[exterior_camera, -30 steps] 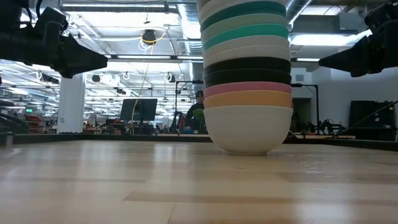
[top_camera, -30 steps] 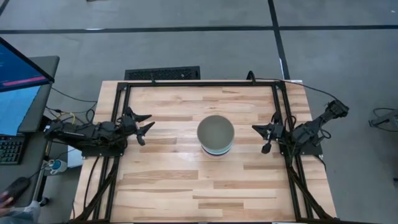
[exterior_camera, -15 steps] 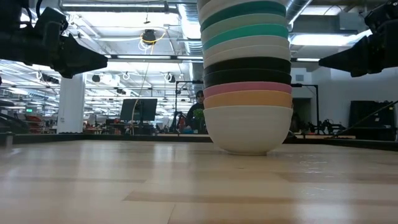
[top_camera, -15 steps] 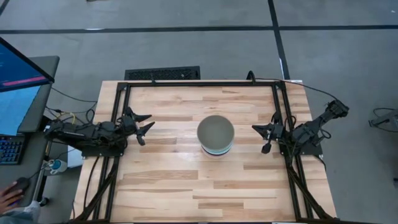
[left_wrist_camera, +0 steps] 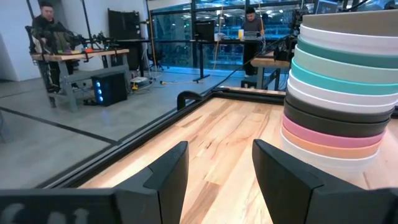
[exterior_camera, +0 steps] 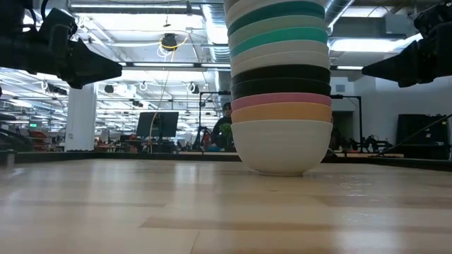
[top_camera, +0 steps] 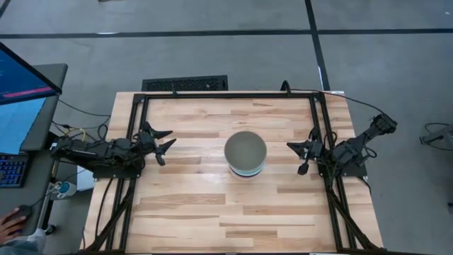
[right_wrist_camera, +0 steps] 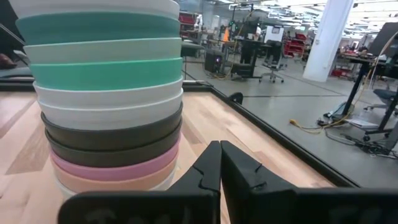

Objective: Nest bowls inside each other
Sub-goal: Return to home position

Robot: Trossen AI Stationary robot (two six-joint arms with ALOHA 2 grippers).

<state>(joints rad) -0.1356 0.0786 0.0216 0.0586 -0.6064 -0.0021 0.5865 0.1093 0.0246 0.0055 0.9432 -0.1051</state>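
Observation:
The bowls (top_camera: pixel 245 154) stand as one tall nested stack at the table's middle, its white bottom bowl (exterior_camera: pixel 282 145) resting on the wood; above it show orange, pink, black, white, teal and pale green rims, with a grey-olive bowl on top. My left gripper (top_camera: pixel 164 140) hovers open at the table's left side, clear of the stack (left_wrist_camera: pixel 339 99). My right gripper (top_camera: pixel 299 154) hovers shut at the table's right side, also apart from the stack (right_wrist_camera: pixel 109 99).
A black frame rail (top_camera: pixel 226 95) runs around the tabletop. A keyboard (top_camera: pixel 185 83) lies beyond the far edge and a monitor (top_camera: pixel 21 78) stands off the left side. Bare wood (top_camera: pixel 212 212) lies near of the stack. People sit at desks in the room behind.

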